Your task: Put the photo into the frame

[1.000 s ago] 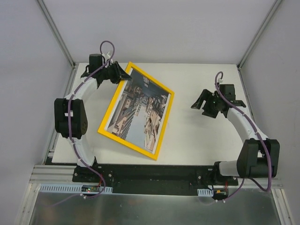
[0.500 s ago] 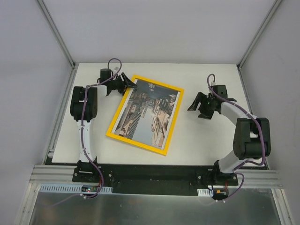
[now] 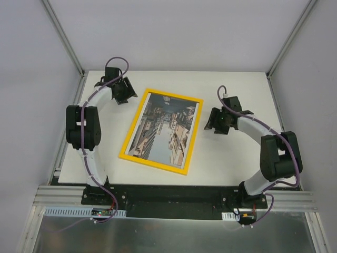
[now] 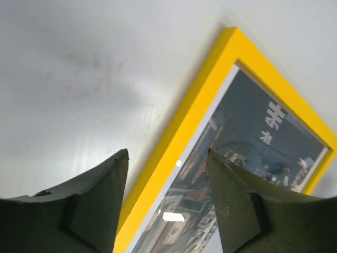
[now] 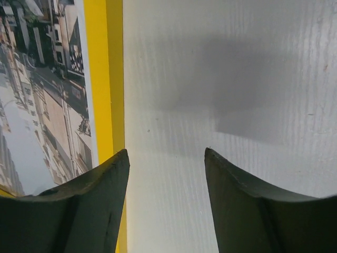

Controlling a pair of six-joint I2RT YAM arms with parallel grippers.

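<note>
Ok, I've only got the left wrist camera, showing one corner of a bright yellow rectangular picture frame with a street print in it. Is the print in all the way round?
Observer: From above, the paper street photo has the bright yellow rectangular frame bordering all four sides.
Operator: Where's the other arm?
Observer: The right end effector sits beside the frame's right edge, open and empty.
Operator: Is mine touching it?
Observer: From above, the left end effector looks clear of the far left corner.
</note>
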